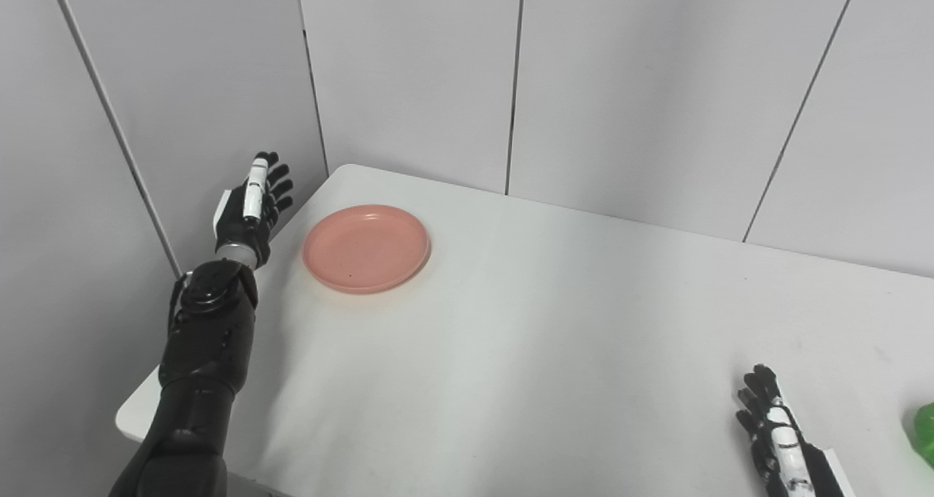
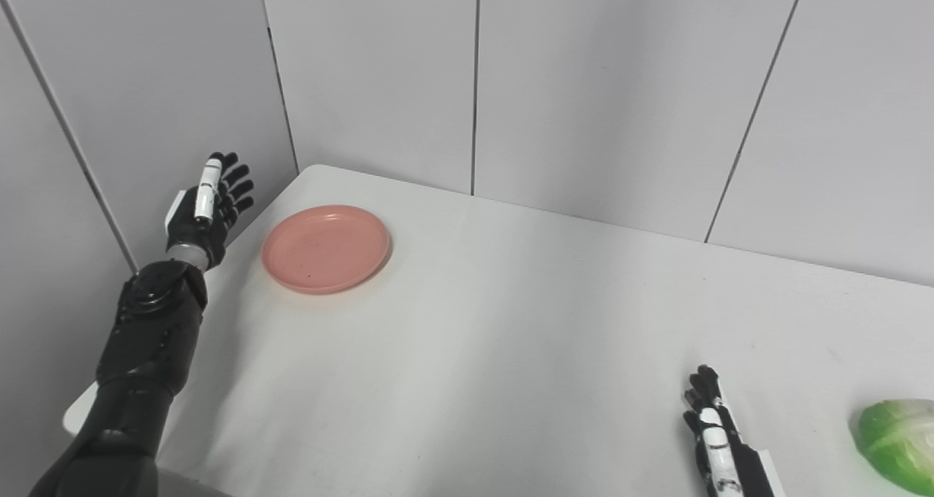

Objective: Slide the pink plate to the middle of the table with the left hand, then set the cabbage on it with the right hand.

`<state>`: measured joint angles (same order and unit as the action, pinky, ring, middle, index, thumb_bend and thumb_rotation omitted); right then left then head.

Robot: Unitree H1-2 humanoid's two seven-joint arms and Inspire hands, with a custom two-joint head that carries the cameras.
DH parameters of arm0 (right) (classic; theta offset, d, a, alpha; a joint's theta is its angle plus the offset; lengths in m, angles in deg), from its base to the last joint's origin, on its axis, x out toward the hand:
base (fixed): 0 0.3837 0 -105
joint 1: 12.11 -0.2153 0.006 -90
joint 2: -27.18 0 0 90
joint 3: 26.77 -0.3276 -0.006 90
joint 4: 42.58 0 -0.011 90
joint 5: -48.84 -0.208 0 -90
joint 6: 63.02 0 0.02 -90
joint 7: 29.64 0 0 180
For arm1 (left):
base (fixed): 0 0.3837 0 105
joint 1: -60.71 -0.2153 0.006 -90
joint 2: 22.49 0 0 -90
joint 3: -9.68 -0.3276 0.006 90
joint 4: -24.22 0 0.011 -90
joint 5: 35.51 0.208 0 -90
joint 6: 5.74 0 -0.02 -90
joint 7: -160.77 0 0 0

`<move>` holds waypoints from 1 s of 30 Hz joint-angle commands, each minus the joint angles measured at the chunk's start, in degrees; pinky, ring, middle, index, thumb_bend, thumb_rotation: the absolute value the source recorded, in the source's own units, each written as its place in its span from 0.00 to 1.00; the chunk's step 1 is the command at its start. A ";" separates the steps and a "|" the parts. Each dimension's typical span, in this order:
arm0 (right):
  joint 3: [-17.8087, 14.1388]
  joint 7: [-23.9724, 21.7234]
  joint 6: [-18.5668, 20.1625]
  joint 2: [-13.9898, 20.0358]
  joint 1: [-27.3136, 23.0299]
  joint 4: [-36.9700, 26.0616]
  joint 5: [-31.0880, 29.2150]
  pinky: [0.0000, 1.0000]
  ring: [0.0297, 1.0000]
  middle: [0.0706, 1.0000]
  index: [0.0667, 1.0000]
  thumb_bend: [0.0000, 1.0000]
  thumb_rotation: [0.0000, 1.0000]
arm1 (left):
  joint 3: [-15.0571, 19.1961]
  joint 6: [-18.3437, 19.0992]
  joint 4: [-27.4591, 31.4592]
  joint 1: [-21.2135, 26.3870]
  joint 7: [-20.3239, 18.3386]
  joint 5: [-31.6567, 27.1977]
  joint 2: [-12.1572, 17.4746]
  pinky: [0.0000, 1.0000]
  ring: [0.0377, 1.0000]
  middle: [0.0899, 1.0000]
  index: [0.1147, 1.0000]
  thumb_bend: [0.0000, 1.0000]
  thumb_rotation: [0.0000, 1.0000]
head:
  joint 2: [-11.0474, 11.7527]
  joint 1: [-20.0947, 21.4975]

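Left eye view shows the pink plate [image 1: 366,248] lying flat at the far left corner of the white counter [image 1: 554,336], empty and well apart from everything else. The left robot hand [image 1: 249,209] is raised just beyond the counter's left edge, near the plate but not touching it, fingers spread and pointing up, holding nothing. The right robot hand [image 2: 719,442] sits low over the near right part of the counter, fingers stretched out and apart, also empty. The green cabbage [image 2: 899,442] rests on the counter at the right edge of the frame, near the right robot hand but apart from it, far from the plate
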<state>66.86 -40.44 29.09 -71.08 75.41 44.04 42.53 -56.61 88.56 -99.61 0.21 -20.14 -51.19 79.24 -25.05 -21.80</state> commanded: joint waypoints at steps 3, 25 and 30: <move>-0.19 -0.02 2.05 0.10 0.53 -0.99 -0.28 1.00 1.00 1.00 1.00 0.06 1.00 | -0.67 -3.31 0.05 2.48 0.39 1.12 1.78 0.92 0.91 0.91 0.89 0.38 1.00 | -0.21 -0.18; -0.03 0.17 3.30 0.19 0.91 -2.53 0.15 1.00 1.00 1.00 1.00 0.07 1.00 | -2.69 -4.96 -8.63 3.01 1.11 1.51 0.60 0.93 0.93 0.92 0.91 0.38 1.00 | -1.03 -0.09; -0.01 0.04 3.26 0.26 0.91 -2.63 0.10 1.00 1.00 1.00 1.00 0.06 1.00 | -4.03 -7.28 -11.89 3.48 1.53 2.76 0.69 0.94 0.92 0.92 0.90 0.38 1.00 | -1.24 -0.10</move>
<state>66.87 -40.16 31.02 -71.10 76.07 42.38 42.73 -60.04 82.69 -110.94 1.14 -19.08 -49.24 78.82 -26.28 -21.88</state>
